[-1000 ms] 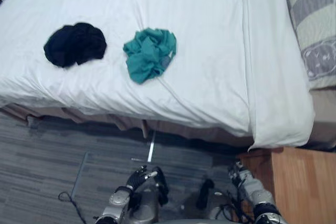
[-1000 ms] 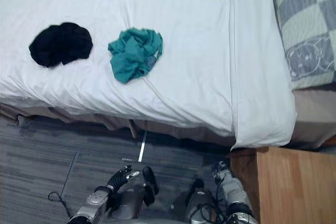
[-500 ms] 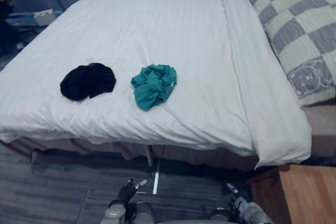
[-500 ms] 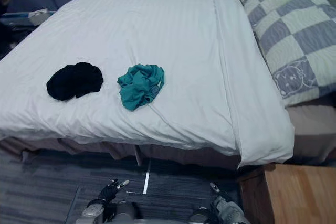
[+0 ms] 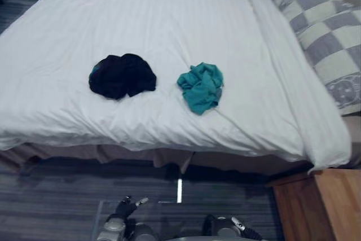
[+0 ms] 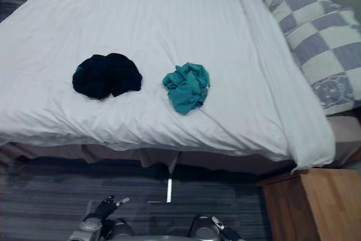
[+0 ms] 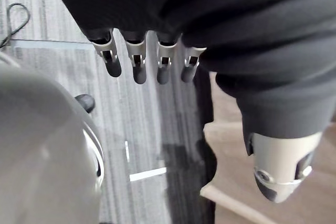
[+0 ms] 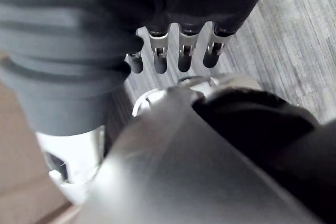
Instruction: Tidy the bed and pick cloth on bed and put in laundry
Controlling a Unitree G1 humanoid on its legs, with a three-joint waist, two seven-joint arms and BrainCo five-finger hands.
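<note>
Black cloth (image 5: 122, 75) on bed (image 5: 169, 15), straight ahead of left hand (image 5: 121, 210), well apart. Teal cloth (image 5: 201, 86) beside it, nearer right hand (image 8: 181, 59). Both hands open, empty, hanging low.

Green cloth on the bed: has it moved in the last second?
No. The green cloth lies at the same gap to the right of the black cloth on the bedsheet; the whole view shifted, so the camera moved.
</note>
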